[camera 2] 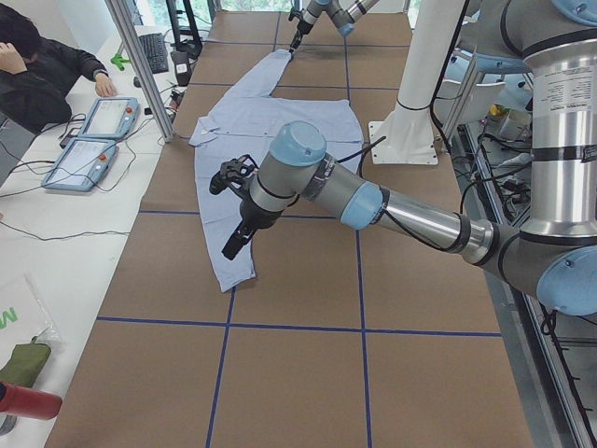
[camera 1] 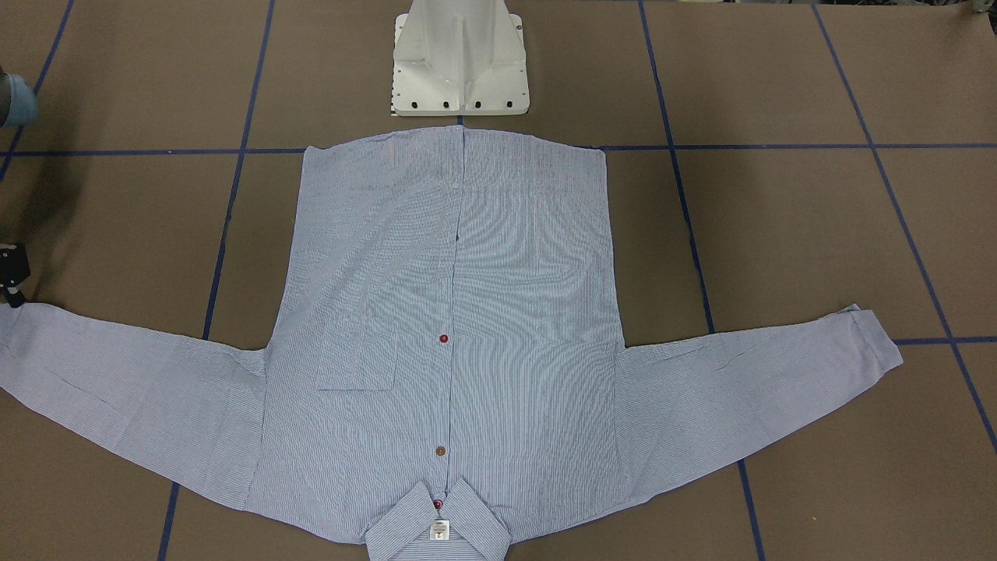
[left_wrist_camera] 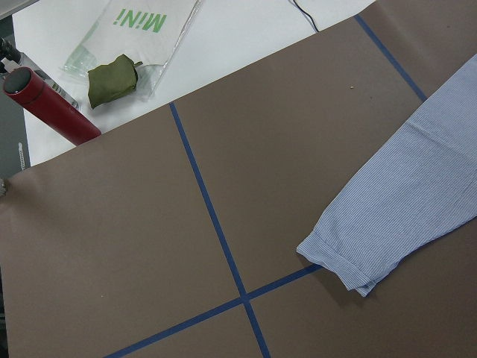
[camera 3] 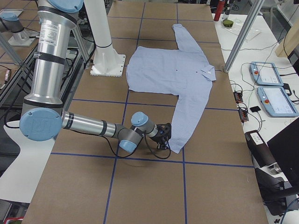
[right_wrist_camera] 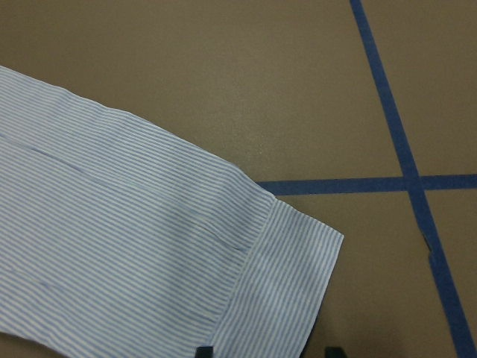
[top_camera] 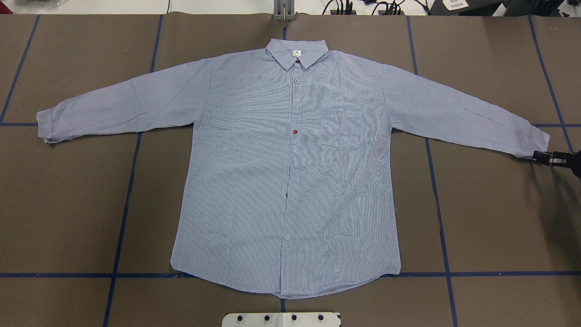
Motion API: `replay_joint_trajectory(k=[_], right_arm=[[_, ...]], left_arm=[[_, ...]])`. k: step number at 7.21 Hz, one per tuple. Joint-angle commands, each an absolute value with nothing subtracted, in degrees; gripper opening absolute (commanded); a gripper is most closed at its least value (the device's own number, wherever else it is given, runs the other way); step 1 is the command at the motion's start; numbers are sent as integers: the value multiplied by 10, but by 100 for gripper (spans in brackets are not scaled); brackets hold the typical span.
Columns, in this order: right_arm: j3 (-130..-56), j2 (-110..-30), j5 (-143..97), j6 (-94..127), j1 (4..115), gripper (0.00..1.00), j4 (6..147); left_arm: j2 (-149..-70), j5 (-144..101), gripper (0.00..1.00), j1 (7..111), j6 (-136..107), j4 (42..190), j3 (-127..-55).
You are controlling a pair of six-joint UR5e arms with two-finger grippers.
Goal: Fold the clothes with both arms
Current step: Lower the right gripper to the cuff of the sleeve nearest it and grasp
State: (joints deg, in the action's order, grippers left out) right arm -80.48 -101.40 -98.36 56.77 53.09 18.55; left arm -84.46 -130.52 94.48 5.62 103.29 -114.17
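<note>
— Covering nearly everything you can see is the brown surface (top_camera: 499, 218), crossed by blue tape lines (top_camera: 435, 181).

— And the shirt?

— Your shirt (top_camera: 290, 181) lies flat on that surface, front up and buttoned. Both sleeves are stretched out sideways, the hem is just beside the white pedestal (camera 1: 459, 62), and the collar (top_camera: 297, 52) is at the side away from the robot.

— Where are the arms?

— You'll find the right arm (camera 3: 88, 125) reaching low along the surface to the sleeve end on the robot's right. The left arm (camera 2: 410, 210) reaches out at the opposite end of the surface, raised off it.

— The pincers?

— The right pincer (top_camera: 542, 157) is released. In its wrist view you see two fingertips (right_wrist_camera: 333, 350) apart, one on either side of the cuff (right_wrist_camera: 291, 291), right at the sleeve's tip. The left pincer (camera 2: 229, 252) hangs above the surface near the other cuff (left_wrist_camera: 343, 261). Only the side view shows it, so I cannot tell you whether it is released or clenched.

— Anything smaller?

— You can pick out the chest pocket (top_camera: 342, 127) on the robot's right half, dark red buttons (top_camera: 295, 131) down the middle, and a white label (camera 1: 440, 530) inside the collar.
</note>
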Motion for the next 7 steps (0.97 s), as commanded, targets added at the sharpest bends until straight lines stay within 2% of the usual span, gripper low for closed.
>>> replay_joint_trajectory(k=[1, 4, 7], right_arm=[[-799, -1012, -980, 568, 529, 54, 185], [-801, -1007, -980, 568, 526, 1, 185], [-838, -1007, -988, 566, 530, 0, 192]], left_arm=[[-845, -1305, 100, 945, 56, 1034, -1142], [-845, -1305, 100, 945, 56, 1033, -1141], [-843, -1305, 100, 945, 57, 1034, -1141]])
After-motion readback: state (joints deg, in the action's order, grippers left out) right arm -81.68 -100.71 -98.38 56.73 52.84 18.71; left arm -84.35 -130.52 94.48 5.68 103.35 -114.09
